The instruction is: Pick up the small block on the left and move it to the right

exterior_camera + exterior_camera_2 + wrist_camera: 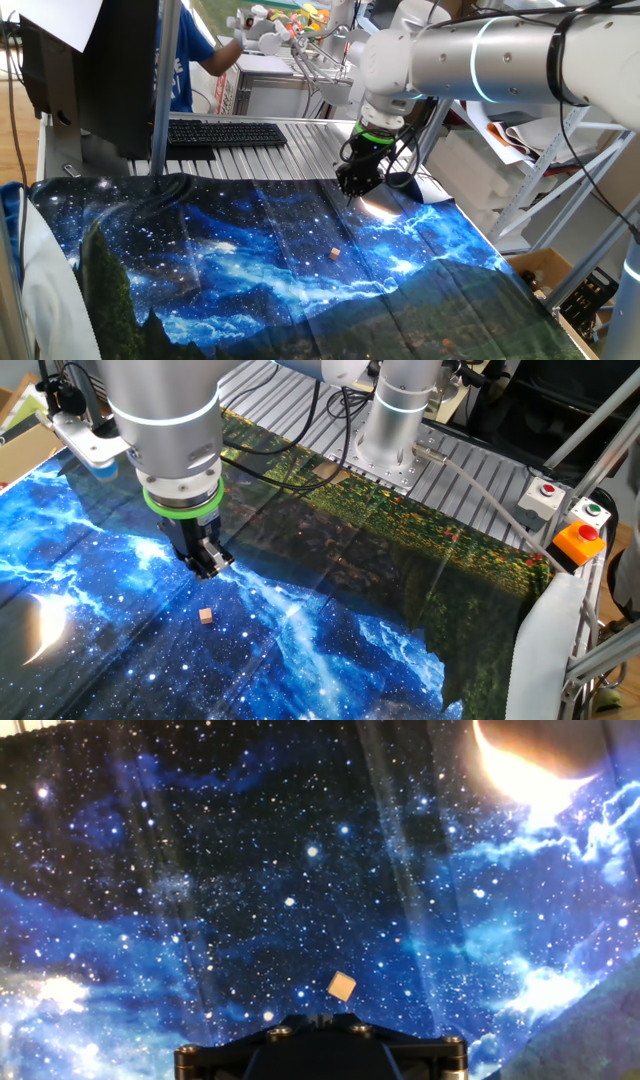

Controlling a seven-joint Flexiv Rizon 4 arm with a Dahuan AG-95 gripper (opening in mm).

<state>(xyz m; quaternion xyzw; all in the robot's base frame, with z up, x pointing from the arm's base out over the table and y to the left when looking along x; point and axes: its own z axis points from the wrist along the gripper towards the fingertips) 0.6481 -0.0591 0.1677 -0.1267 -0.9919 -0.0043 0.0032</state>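
Observation:
The small block [334, 254] is a tiny tan cube lying alone on the starry blue galaxy-print cloth [230, 260]. It also shows in the other fixed view [206, 616] and in the hand view [342, 987]. My gripper [354, 187] hangs above the cloth, up and behind the block, not touching it. In the other fixed view the gripper [206, 563] has its fingers pressed together and holds nothing. In the hand view only the black hand body [320, 1050] shows at the bottom edge, just below the block.
A black keyboard [225, 132] lies on the ribbed metal table behind the cloth. A dark monitor [100, 70] stands at the back left. The arm's base [390, 440] and a box with red and green buttons [565, 510] sit beside the cloth.

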